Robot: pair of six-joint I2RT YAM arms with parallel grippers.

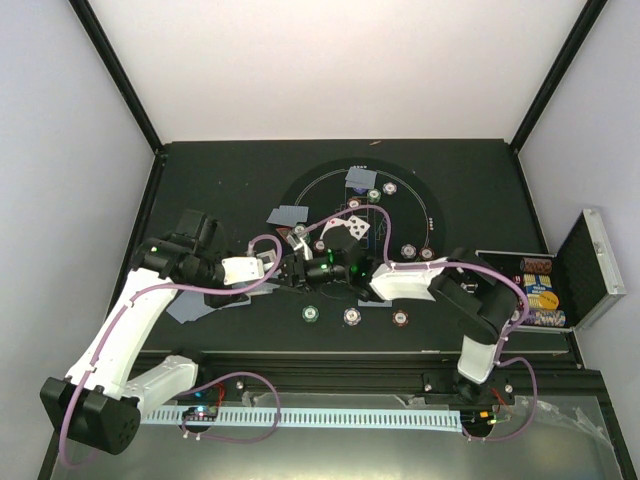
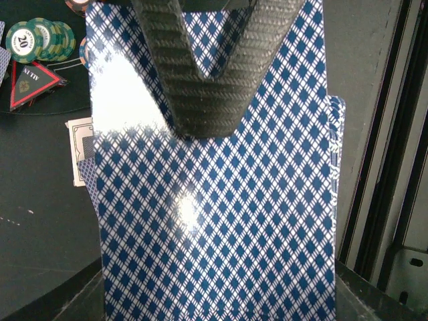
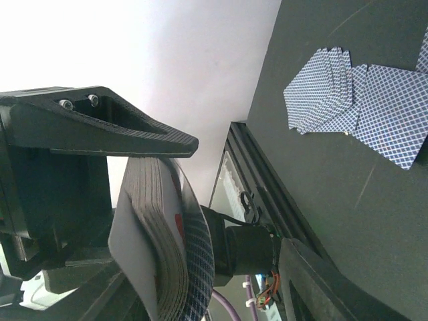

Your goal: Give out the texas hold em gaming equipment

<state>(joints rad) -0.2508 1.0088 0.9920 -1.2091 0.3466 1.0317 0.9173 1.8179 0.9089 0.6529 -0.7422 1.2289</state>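
Note:
My right gripper point(image 1: 322, 268) is closing on a thick deck of playing cards point(image 3: 150, 234), edge-on between its carbon fingers point(image 3: 134, 130). My left gripper point(image 1: 242, 285) meets it at the table's middle. In the left wrist view one blue-checked card back point(image 2: 214, 200) fills the frame and hides my left jaws, with the right finger point(image 2: 207, 80) pressed on it. Dealt cards lie at the left point(image 1: 195, 308) and on the round layout point(image 1: 290, 214). Poker chips point(image 1: 311, 314) sit in front. Green chips point(image 2: 33, 40) and the red triangle marker point(image 2: 33, 80) are nearby.
The open silver case point(image 1: 590, 270) with stacked chips point(image 1: 540, 290) stands at the right edge. A fanned card pile point(image 3: 321, 90) and a single card point(image 3: 394, 114) lie on the black mat. A black rail point(image 2: 388, 167) runs along the near edge.

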